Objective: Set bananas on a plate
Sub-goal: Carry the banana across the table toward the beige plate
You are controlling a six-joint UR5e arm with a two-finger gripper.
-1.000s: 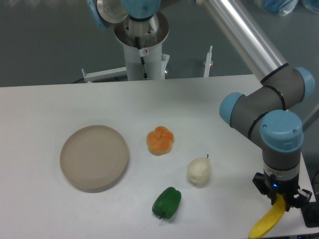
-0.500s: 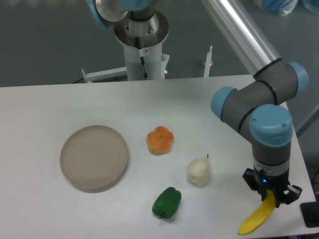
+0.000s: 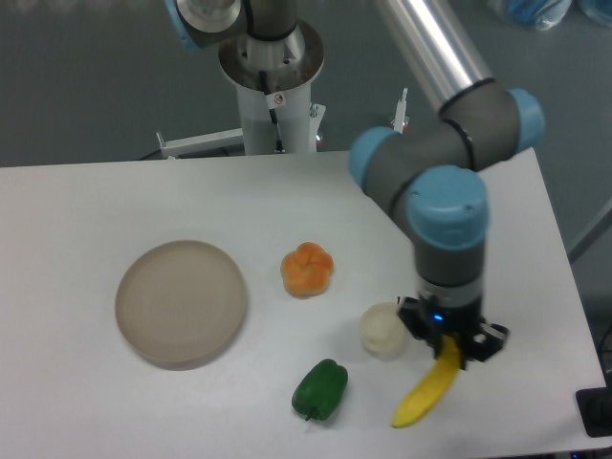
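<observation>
One banana (image 3: 427, 392) hangs from my gripper (image 3: 449, 349), pinched at its upper end by the closed jaws, its lower tip slanting down and to the left near the front edge of the table (image 3: 96, 201). Whether that tip touches the surface I cannot tell. The arm (image 3: 449, 206) reaches in from the upper right and bends straight down over the right half of the table.

Just beside the gripper on its left sits a white pear (image 3: 382, 331), very close to the gripper body; from here I cannot tell if they touch. A green pepper (image 3: 319, 389) lies near the front, left of the banana and apart from it. An orange fruit (image 3: 307, 269) sits near the middle of the table, up and left of the pear.

The plate (image 3: 182, 303) is on the left half of the table, well apart from the banana, with the pepper and the orange fruit lying between them. Nothing rests on it. The banana is not yet on the plate.
</observation>
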